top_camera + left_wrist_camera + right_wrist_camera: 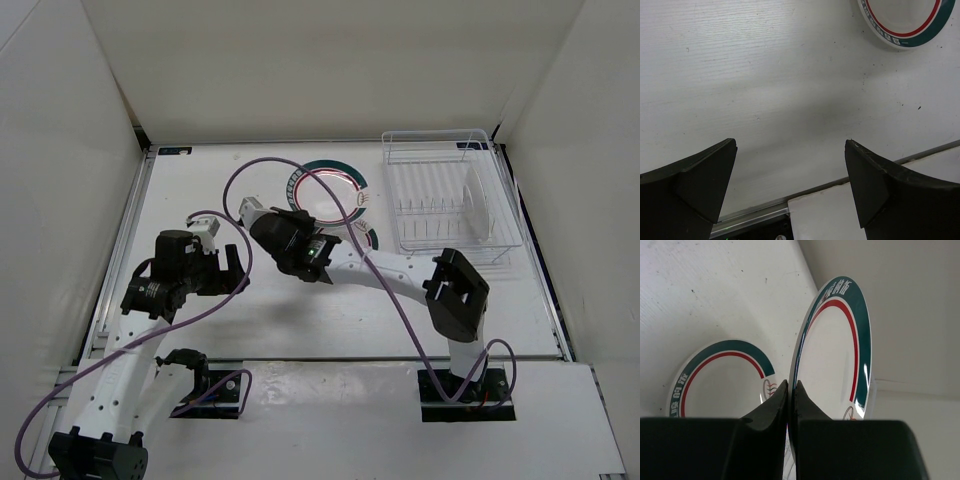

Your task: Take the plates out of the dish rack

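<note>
My right gripper (791,385) is shut on the rim of a green-and-red-ringed plate (837,350) and holds it on edge. In the top view this gripper (300,218) is at the lower left edge of that plate (330,190), at the table's middle back. A second ringed plate (715,385) lies flat on the table beside it, partly under my right arm in the top view (368,238). The dish rack (450,240) stands at the back right with one pale plate (480,205) upright in it. My left gripper (791,142) is open and empty, well above the table (236,268).
White walls close in the table on the left, back and right. A metal rail (760,212) runs along the table's near edge under my left gripper. A ringed plate (905,20) lies flat at the top right of the left wrist view. Purple cables loop over both arms.
</note>
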You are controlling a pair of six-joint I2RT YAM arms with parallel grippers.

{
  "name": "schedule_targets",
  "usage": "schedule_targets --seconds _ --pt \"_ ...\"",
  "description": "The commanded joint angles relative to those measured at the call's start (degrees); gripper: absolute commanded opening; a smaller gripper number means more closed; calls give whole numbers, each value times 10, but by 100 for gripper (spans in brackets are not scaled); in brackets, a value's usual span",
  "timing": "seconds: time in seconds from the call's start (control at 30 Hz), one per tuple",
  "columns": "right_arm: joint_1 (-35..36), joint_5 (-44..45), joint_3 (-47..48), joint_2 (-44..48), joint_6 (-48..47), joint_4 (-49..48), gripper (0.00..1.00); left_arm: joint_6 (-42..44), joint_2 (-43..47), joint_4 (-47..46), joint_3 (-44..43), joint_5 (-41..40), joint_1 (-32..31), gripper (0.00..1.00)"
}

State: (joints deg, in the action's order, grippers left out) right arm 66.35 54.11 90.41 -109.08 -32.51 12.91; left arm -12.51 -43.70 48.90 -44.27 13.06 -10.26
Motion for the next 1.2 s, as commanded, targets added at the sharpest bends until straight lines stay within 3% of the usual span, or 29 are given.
schedule_targets --seconds 0.0,0.2,0.6,1.17 --pt "8 86 -8 5 -79 -144 0 1 10 -3 3 -1 -1 100" --pt "5 51 -17 21 35 -34 0 0 13 -5 4 -2 -2 100" --pt "2 21 -116 22 206 62 0 1 13 -5 5 6 -2 100" --pt "-19 -34 -94 -57 264 79 0 0 6 -6 2 10 -2 100"
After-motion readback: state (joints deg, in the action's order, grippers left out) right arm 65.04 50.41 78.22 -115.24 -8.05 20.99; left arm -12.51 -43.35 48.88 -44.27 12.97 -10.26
